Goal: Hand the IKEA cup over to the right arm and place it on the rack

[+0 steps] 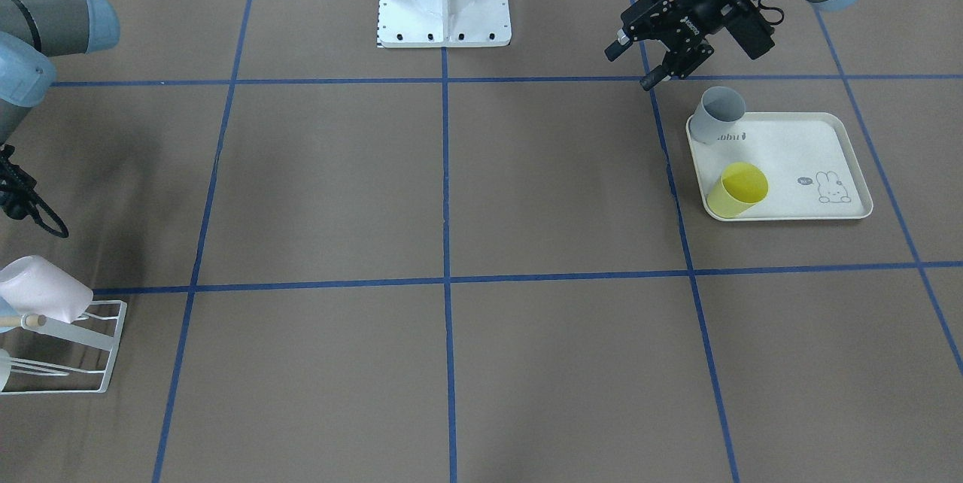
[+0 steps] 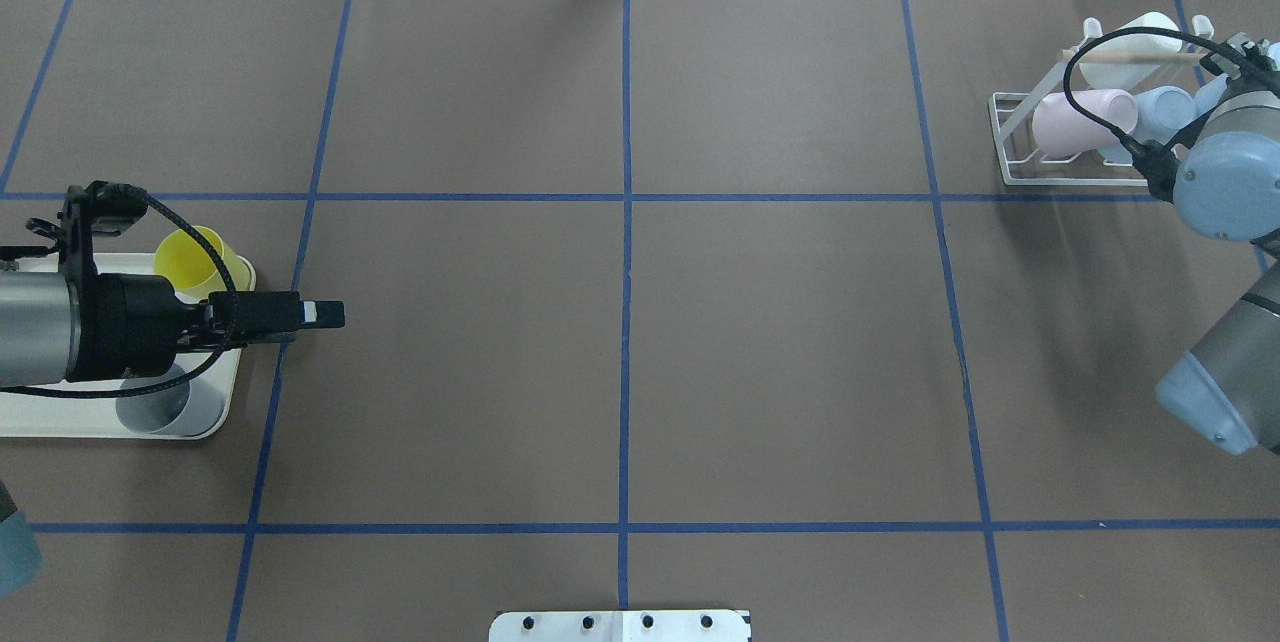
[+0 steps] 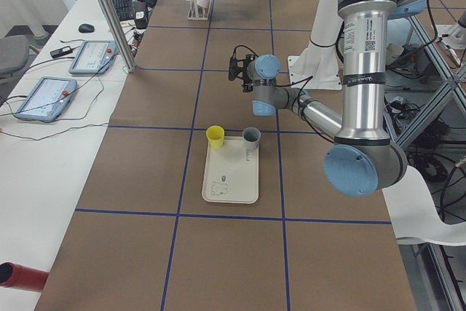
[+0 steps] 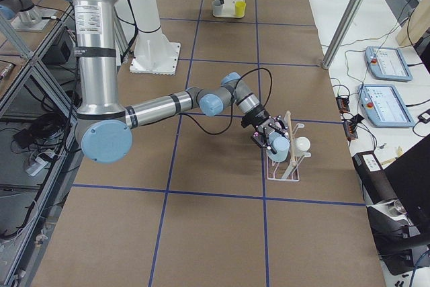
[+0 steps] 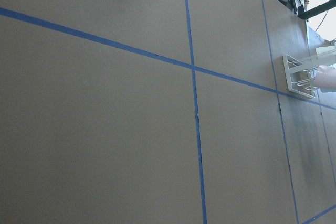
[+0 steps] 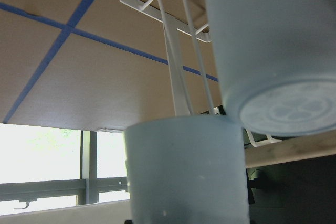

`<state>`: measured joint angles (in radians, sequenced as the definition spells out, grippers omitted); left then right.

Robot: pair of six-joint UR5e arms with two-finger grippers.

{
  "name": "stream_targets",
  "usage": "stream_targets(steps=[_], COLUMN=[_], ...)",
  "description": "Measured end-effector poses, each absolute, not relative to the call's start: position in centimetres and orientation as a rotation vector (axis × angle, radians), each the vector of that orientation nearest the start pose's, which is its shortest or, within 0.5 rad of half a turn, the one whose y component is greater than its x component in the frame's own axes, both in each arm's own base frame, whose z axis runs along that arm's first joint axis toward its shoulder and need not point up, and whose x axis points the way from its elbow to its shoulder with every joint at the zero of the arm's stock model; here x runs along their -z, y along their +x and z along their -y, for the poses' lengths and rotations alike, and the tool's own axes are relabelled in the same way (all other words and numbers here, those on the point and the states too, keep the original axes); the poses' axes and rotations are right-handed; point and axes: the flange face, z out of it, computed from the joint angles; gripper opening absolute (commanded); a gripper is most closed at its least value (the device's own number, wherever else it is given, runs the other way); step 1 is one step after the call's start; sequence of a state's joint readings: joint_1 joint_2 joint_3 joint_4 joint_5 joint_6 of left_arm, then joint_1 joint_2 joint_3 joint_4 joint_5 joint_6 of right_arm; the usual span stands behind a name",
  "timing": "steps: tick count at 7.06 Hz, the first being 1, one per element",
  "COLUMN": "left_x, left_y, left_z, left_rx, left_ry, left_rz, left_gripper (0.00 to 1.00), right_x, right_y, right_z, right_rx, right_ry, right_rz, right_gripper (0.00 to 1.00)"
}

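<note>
Clock frame: overhead view from table centre, 12 o'clock = edge far from the robot.
IKEA cup (image 6: 186, 171): pale blue. Fills the low centre of the right wrist view, right in front of the camera and just beside the rack wires. On the table it sits at the rack, about 2 o'clock.
right gripper (image 4: 271, 140): reached in at the rack's near side, against the blue cups. The fingers do not show in the wrist view, but the gripper is closed on the cup, not spread.
right arm (image 2: 1225, 172): comes in from 3 o'clock, its black cable looped over the rack.
rack (image 2: 1010, 147): white wire frame at 2 o'clock. It carries a pink cup (image 2: 1070, 122) at its 9 o'clock end, a second pale blue cup (image 2: 1165, 107) beside that, and a white cup (image 2: 1130, 32) at its 12 o'clock side under the wooden rod (image 2: 1135, 53).
left gripper (image 1: 629, 68): fingers spread wide, nothing between them. Hangs above the table, pointing toward 3 o'clock, at the tray's 3 o'clock edge.
tray (image 1: 797, 156): cream with a rabbit print, at 9 o'clock. A yellow cup (image 1: 739, 189) stands upright at its 12 o'clock end and a grey cup (image 1: 718, 116) upright at its 6 o'clock end, the two apart.
</note>
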<state>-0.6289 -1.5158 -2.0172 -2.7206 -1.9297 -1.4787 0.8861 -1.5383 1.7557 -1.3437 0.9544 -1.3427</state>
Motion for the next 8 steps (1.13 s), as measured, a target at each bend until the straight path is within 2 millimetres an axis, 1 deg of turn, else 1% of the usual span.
stream_targets(steps=[1, 3, 4, 5, 6, 7, 8], left_x=[-34.0, -34.0, -34.0, -34.1, -34.3, -35.2, -37.3], left_y=[29.4, 29.4, 29.5, 29.4, 29.2, 28.2, 25.7], left_z=[33.6, 33.6, 33.6, 33.6, 33.5, 33.5, 33.7], left_rx=[0.149, 0.149, 0.149, 0.149, 0.148, 0.135, 0.102], left_ry=[0.270, 0.270, 0.270, 0.268, 0.269, 0.285, 0.335], left_rz=[-1.521, -1.522, -1.521, -1.519, -1.514, -1.492, -1.431], left_gripper=[1.00, 1.00, 1.00, 1.00, 1.00, 1.00, 1.00], right_x=[-53.3, -54.0, -54.0, -53.5, -52.4, -50.5, -48.1], right_y=[-18.4, -18.6, -18.7, -18.9, -19.1, -19.4, -19.7], right_z=[52.6, 52.8, 53.0, 53.2, 53.4, 53.4, 52.9], right_rx=[1.776, 1.764, 1.758, 1.752, 1.742, 1.728, 1.706], right_ry=[0.255, 0.278, 0.289, 0.305, 0.333, 0.390, 0.486], right_rz=[-0.822, -0.824, -0.827, -0.829, -0.830, -0.808, -0.734], right_gripper=[0.98, 0.98, 0.98, 0.98, 0.98, 0.98, 0.99])
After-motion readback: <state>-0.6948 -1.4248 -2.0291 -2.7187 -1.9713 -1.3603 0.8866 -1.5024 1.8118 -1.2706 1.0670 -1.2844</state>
